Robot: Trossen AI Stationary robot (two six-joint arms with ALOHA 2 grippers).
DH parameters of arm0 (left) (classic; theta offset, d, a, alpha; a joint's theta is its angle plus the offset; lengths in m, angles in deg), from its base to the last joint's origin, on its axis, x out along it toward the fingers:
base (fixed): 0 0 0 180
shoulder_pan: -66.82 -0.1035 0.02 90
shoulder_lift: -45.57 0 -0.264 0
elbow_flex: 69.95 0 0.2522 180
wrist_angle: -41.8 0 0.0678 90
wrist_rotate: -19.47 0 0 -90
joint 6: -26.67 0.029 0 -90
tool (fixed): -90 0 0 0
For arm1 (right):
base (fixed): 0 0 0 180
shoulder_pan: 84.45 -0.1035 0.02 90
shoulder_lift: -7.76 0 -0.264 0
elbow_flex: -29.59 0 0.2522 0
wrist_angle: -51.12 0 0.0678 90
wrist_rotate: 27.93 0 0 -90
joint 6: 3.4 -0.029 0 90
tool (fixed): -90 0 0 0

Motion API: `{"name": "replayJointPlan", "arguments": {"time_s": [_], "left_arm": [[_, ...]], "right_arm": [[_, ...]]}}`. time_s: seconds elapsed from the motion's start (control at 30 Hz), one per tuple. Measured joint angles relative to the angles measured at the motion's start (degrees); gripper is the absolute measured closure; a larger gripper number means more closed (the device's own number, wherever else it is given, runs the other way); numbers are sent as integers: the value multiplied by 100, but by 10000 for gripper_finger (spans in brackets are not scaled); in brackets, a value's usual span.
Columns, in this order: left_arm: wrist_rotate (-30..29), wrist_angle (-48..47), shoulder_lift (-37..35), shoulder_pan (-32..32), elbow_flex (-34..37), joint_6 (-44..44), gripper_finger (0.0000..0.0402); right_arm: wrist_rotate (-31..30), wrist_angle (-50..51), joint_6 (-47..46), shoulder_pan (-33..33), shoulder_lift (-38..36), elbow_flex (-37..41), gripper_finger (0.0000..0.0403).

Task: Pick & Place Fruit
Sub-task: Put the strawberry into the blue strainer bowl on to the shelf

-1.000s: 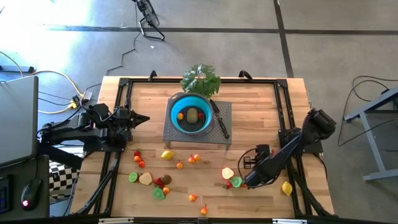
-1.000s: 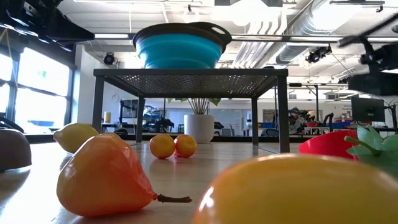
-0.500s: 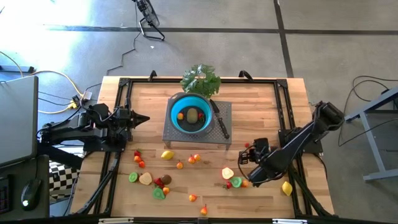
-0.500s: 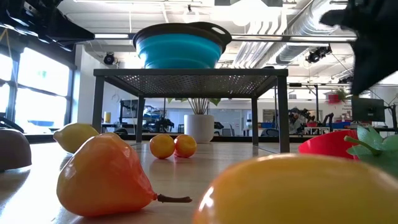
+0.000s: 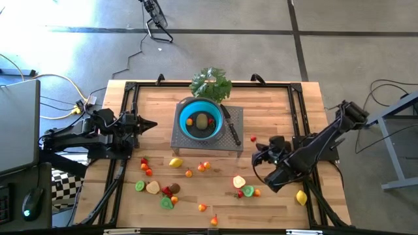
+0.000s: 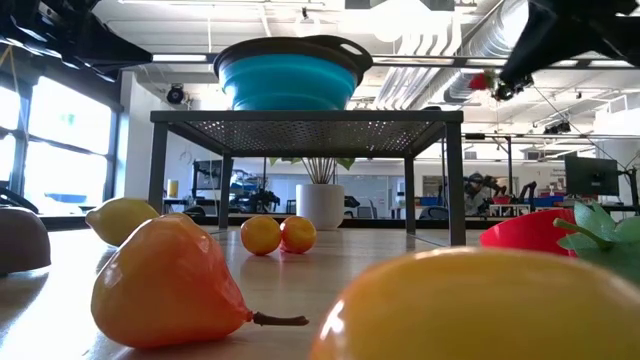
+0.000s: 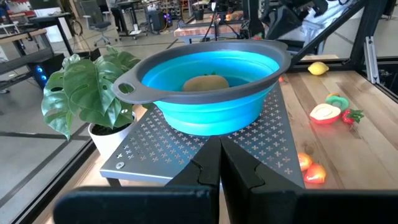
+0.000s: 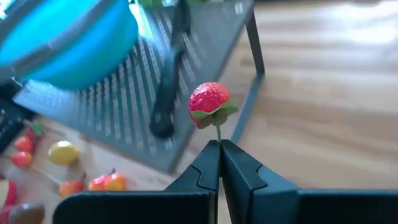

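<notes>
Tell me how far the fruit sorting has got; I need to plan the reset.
Done: the blue collapsible bowl on the grey mesh stand already holds three fruits. In hand: the right gripper is shut on the small red toy strawberry by its stem, lifted beside the stand. The left gripper waits shut. Left: many small toy fruits scattered across the wooden table.

Foreground yellow fruit [image 6: 480, 305] cut off by low view's bottom edge.
</notes>
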Motion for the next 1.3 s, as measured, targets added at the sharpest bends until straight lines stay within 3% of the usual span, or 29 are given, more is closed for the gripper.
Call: {"name": "replayJointPlan", "arguments": {"time_s": [0.47,0.6,0.77,0.87,1.03,1.13,1.3], "left_arm": [[-14,35,2,1,0,2,402],[-248,149,1,1,0,2,402],[-568,425,2,1,0,6,402],[-577,446,2,1,0,0,402],[-577,340,2,1,0,-193,402],[-579,260,2,1,0,-280,402],[-579,264,2,0,0,-286,402]], "right_arm": [[-1007,-211,2008,1081,-719,0,400],[-1293,-961,3215,1417,-957,0,400],[-1327,-2951,5664,1892,-1138,0,400],[-941,-4390,7320,2180,-1128,0,400],[425,-6472,9354,2710,-986,0,400],[1197,-7093,9812,2956,-871,0,400],[1781,-7270,9821,3231,-673,0,400]]}}
